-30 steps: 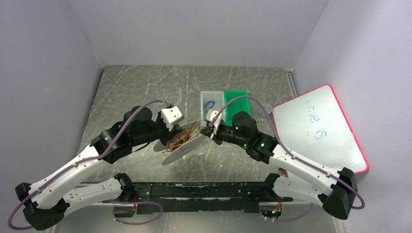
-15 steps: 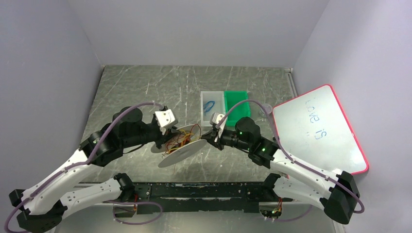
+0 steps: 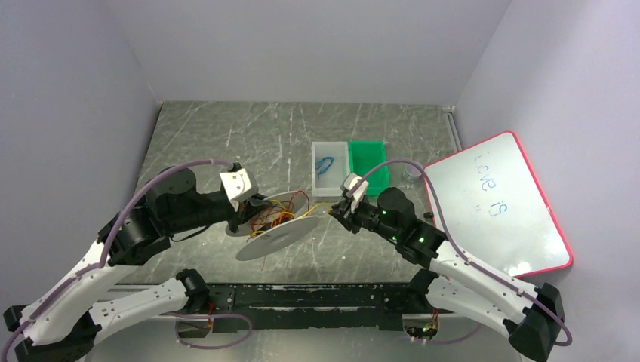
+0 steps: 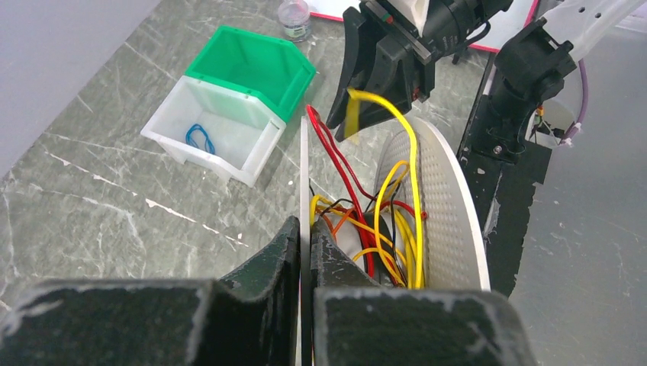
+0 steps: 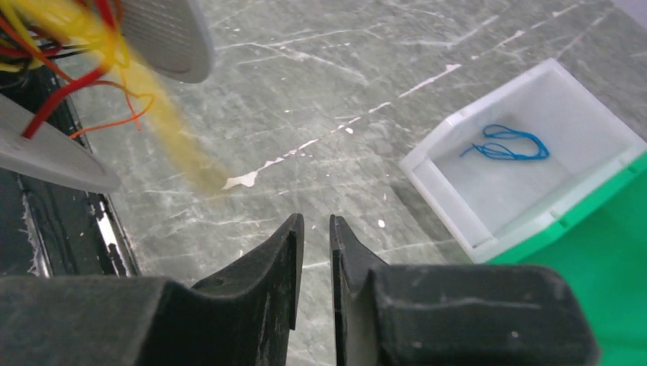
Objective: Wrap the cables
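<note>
A white two-disc spool (image 3: 275, 237) hangs tilted above the table, with yellow, red and orange cables (image 3: 275, 217) bunched between its discs. My left gripper (image 3: 243, 215) is shut on the edge of the spool's thin disc (image 4: 304, 175), as the left wrist view (image 4: 305, 238) shows. The cables (image 4: 385, 229) loop loosely round the hub. One yellow strand (image 4: 397, 122) arcs toward my right gripper (image 4: 366, 91). My right gripper (image 3: 337, 210) is just right of the spool. In its wrist view (image 5: 313, 225) the jaws stand a narrow gap apart with nothing between them. The blurred yellow strand (image 5: 172, 130) ends short of them.
A white bin (image 3: 330, 167) holding a small blue wire coil (image 5: 503, 143) joins a green bin (image 3: 367, 162) behind the right gripper. A small jar (image 3: 411, 172) and a red-rimmed whiteboard (image 3: 490, 200) lie to the right. A black rail (image 3: 302, 294) runs along the near edge.
The left arm has lifted the spool higher. The right gripper has backed off to the right, away from the spool, and a yellow strand now stretches toward it.
</note>
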Robot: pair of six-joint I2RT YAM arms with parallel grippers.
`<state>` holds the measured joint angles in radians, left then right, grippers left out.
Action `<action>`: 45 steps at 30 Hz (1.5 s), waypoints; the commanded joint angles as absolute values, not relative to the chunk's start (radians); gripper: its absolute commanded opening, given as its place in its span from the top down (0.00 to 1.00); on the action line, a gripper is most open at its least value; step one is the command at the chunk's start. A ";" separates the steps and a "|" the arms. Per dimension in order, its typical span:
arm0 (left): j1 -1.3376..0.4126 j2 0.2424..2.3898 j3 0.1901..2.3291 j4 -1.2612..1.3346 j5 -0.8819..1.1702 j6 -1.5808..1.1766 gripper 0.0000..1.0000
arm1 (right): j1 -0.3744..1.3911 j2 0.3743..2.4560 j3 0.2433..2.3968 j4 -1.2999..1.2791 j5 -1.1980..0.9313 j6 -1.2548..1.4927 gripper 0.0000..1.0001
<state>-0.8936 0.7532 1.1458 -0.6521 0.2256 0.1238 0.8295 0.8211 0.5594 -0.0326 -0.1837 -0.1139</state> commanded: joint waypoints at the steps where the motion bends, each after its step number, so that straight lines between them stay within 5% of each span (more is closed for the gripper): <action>1: -0.899 0.734 1.206 -0.612 0.222 0.113 0.93 | 0.822 0.760 0.545 -0.081 -0.087 -0.085 0.77; 12: -0.899 0.740 1.251 -0.626 0.210 0.102 0.93 | 0.822 0.664 0.612 -0.194 -0.065 0.004 0.71; 29: -0.899 0.732 1.289 -0.647 0.232 0.088 0.93 | 0.823 0.637 0.821 -0.338 -0.461 0.175 0.66; 45: -0.899 0.779 1.265 -0.603 0.115 0.043 0.93 | 0.824 0.684 0.858 -0.340 -0.381 0.222 0.64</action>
<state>-0.8940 0.7757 1.2449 -0.7048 0.1768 0.0769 0.8268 0.6983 0.8742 -0.3248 -0.4267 0.1905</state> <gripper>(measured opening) 0.094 0.348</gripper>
